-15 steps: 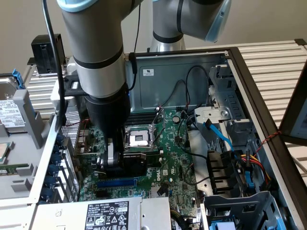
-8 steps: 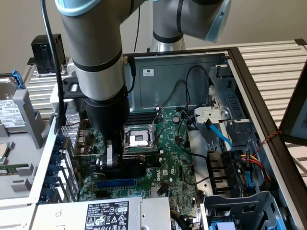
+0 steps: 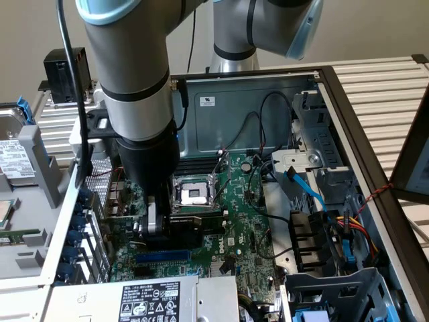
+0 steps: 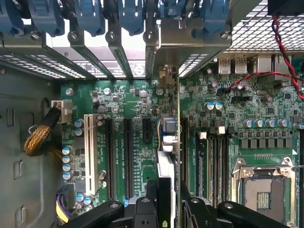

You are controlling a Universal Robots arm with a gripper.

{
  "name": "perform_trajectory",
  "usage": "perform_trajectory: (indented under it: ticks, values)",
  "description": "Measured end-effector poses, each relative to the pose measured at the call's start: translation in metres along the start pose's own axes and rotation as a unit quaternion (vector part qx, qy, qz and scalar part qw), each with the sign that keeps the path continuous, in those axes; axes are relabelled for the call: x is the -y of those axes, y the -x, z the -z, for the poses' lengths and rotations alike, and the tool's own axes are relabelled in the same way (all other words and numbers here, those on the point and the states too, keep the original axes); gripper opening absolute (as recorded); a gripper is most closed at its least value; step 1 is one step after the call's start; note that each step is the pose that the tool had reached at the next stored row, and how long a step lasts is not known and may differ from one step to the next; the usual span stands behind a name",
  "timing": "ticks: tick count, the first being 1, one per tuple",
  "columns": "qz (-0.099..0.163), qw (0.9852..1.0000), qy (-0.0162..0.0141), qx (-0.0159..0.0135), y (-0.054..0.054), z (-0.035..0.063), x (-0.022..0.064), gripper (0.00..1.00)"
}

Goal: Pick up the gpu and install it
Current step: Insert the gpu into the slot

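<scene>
Black two-finger gripper closest to wrist lens, jaws pinching gpu: small green circuit card with black cooler shroud, seen edge-on between fingers. Exterior view: gripper and card lower left of centre, card upright on edge, low over large green motherboard, between silver processor socket and blue expansion slot. Seated or not: cannot tell.

Arm reaches steeply down; wrist vertical; gripper points downward; fingers clamped on the gpu.
</scene>
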State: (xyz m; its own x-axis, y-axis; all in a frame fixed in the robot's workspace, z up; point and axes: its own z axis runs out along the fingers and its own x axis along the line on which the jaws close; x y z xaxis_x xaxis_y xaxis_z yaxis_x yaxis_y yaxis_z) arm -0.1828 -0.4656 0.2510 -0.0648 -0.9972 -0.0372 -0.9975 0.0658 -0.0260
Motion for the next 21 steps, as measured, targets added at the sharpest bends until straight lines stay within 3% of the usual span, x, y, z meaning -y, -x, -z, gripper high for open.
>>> perform_trajectory:
  ticks: [15,21]
  values:
    - [0.000,1.0000,-0.0015,0.0001,-0.0001,-0.0030,-0.0020,0.27]
    - [0.000,1.0000,-0.0065,0.0006,-0.0005,0.0010,-0.0019,0.27]
